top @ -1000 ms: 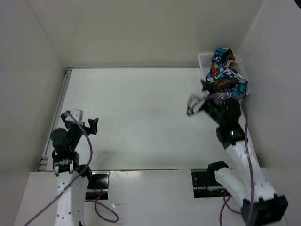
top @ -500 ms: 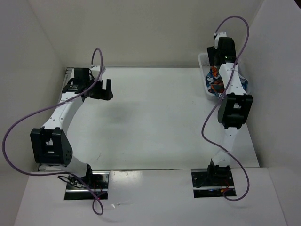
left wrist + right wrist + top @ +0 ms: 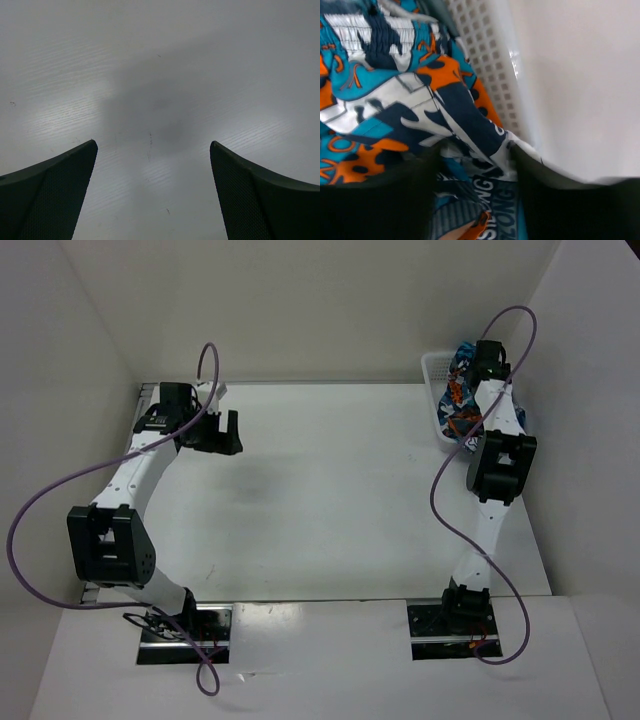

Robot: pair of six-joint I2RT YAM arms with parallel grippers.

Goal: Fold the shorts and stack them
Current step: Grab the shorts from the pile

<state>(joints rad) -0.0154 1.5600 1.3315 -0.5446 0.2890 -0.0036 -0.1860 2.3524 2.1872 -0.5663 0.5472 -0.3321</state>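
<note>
Shorts (image 3: 410, 105): soft cloth, matt, with a flat printed surface; gathered ribbing at the upper left of the right wrist frame.
Basket (image 3: 492, 65): white plastic mesh, smooth, slightly glossy.
Worktop (image 3: 165, 60): smooth white surface with a dull sheen and faint fine streaks.
Left claw (image 3: 152, 147): fingers (image 3: 50, 200) of dark matt material, finely stippled.
Cables (image 3: 30, 520): smooth purple sheathing.

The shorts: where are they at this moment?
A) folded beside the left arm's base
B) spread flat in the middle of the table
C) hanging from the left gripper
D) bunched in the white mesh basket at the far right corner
D: the shorts lie heaped in the white mesh basket, and the right wrist view shows their print against its mesh wall.
</note>
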